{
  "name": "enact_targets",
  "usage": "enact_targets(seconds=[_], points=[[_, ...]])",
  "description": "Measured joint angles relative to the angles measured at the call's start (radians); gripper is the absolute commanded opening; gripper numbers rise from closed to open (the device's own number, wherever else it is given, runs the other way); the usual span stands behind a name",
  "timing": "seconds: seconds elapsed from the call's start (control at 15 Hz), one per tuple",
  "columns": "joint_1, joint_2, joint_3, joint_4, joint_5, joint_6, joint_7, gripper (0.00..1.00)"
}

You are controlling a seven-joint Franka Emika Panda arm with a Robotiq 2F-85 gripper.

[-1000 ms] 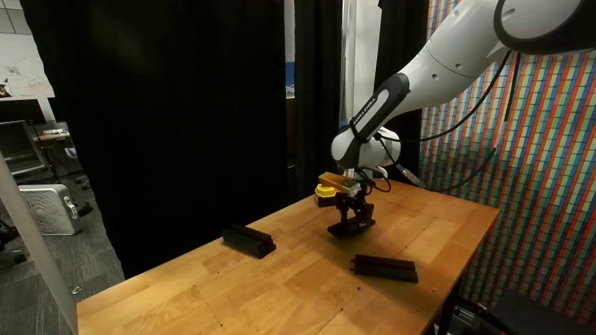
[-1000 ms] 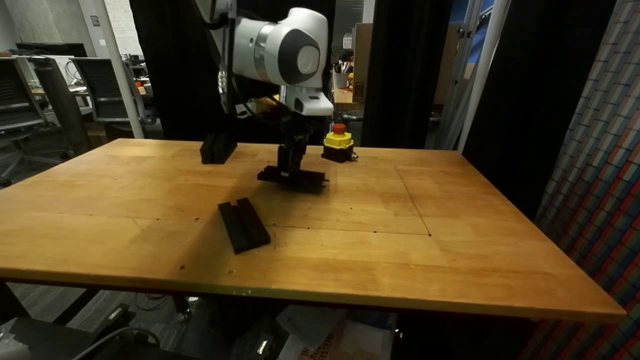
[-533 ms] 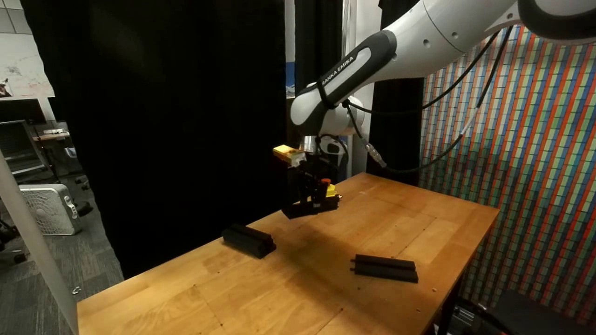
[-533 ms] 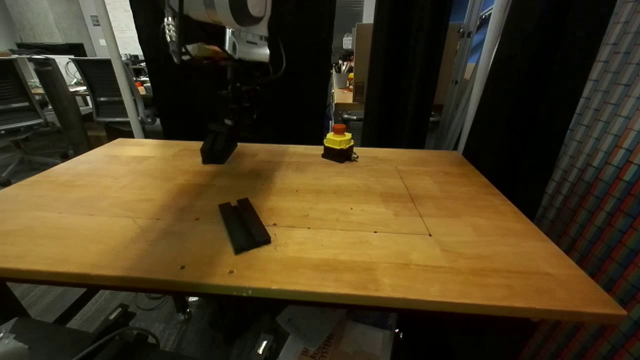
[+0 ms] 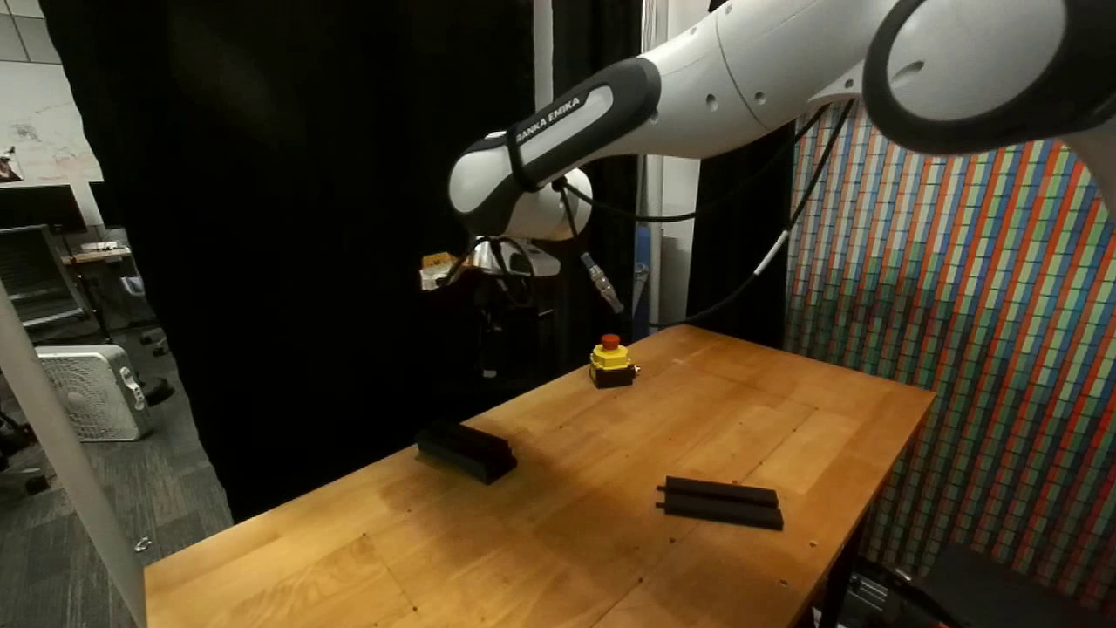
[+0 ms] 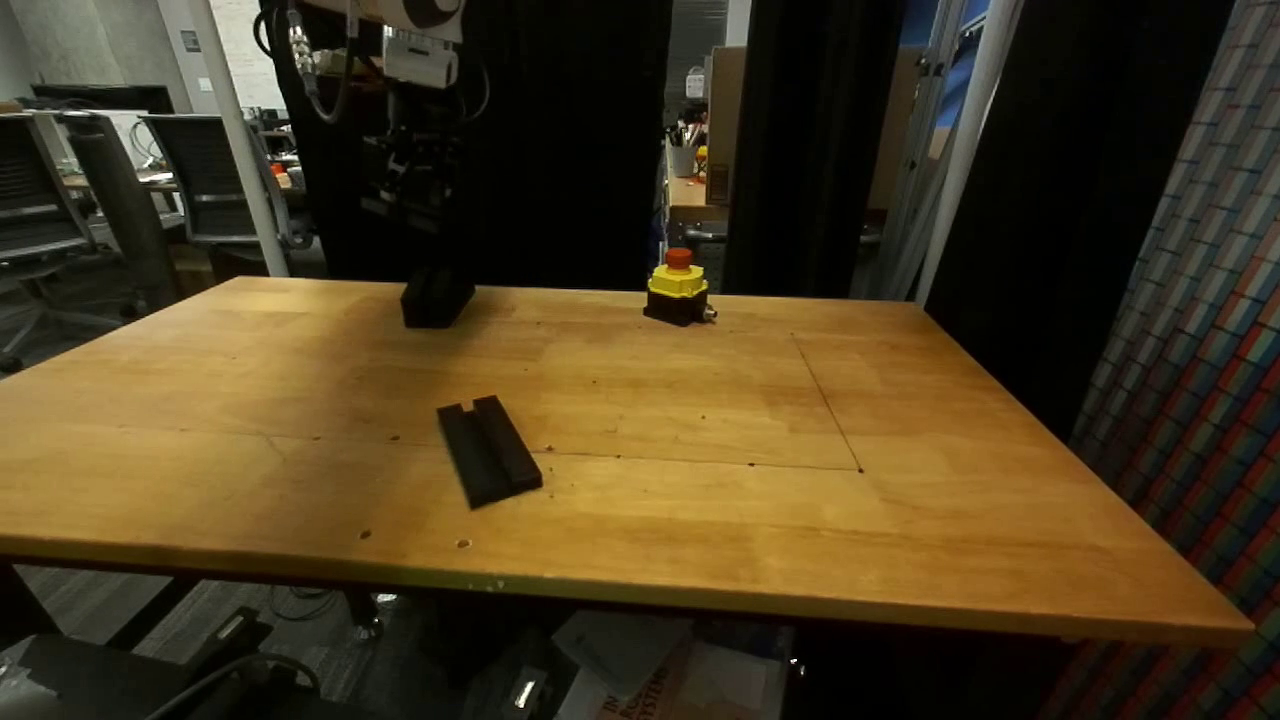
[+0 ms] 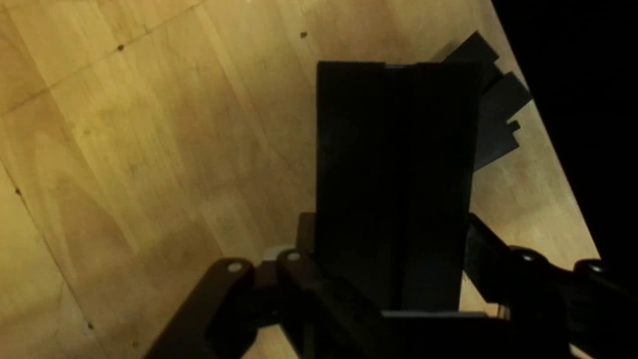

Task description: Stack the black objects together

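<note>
“When you look in the wrist view, where does the black bar (image 7: 356,164) sit against the fingers (image 7: 486,257)?”

“Squarely between them. They pinch it by its long sides, one on each, and its upper part in that view reaches out beyond the tips. A groove runs along it. The lower end is too dark to make out.”

“What's under it?”

“The stack of black bars (image 7: 506,97). The black bar covers part of that, and the stack's ends poke out past its right side, fanned at different angles. In an exterior view the fingers hang above the stack, apart from it, though against the black curtain (image 6: 560,160) I can't trace the black bar's outline.”

“And the stack itself?”

“On the tabletop (image 6: 700,530), near the edge by that curtain, in both exterior views.”

“Any more black pieces?”

“A lone grooved bar (image 6: 489,452), flat on the tabletop, well apart from the stack.”

“Farther out?”

“A red-topped yellow-and-black button box (image 6: 678,288) stands upright near the same edge as the stack, well apart from it. The arm (image 5: 697,96) reaches in over the tabletop, and a multicoloured backdrop (image 5: 950,262) rises at the right of both exterior views.”
</note>
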Motion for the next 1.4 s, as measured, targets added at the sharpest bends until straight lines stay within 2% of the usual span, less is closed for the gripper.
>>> enact_targets(seconds=[0.4,0.8,0.87,1.2,1.4], points=[[0.065,0.197,-0.004,0.236,-0.002,0.000,0.304,0.45],[0.136,0.272,-0.029,0.319,-0.055,0.033,0.664,0.45],[0.161,0.278,-0.070,0.320,-0.020,0.038,0.654,0.45],[0.367,0.335,-0.446,0.317,0.226,0.048,0.639,0.45],[0.473,0.385,-0.607,0.317,0.346,0.047,0.639,0.45]])
